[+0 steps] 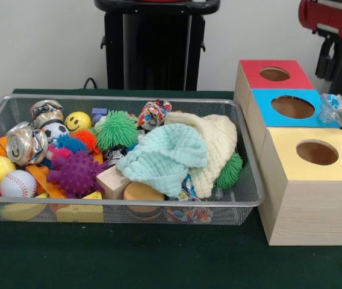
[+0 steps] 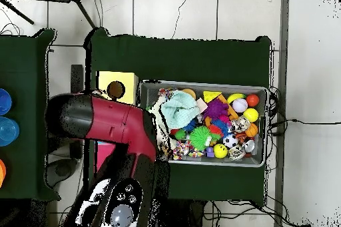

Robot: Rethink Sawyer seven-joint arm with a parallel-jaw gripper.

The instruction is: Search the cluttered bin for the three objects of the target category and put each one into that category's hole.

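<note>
- Nearest the front camera runs the long rim of the silver wire-mesh bin (image 1: 123, 205), heaped with balls, spiky toys and two cloths.
- Beside its short end stand three wooden boxes, the yellow-topped box (image 1: 315, 153) foremost.
- From overhead, my red arm (image 2: 106, 123) hangs over those boxes; the bin lies alongside it.
- My gripper is closed.

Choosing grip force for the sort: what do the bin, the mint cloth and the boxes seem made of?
The bin looks like silver wire mesh with a thick metal rim, see-through and shiny. The mint cloth seems soft woven fabric, crinkled and matte. The boxes, such as the yellow-topped one, look like pale wood, showing grain, with smooth coloured tops.
</note>
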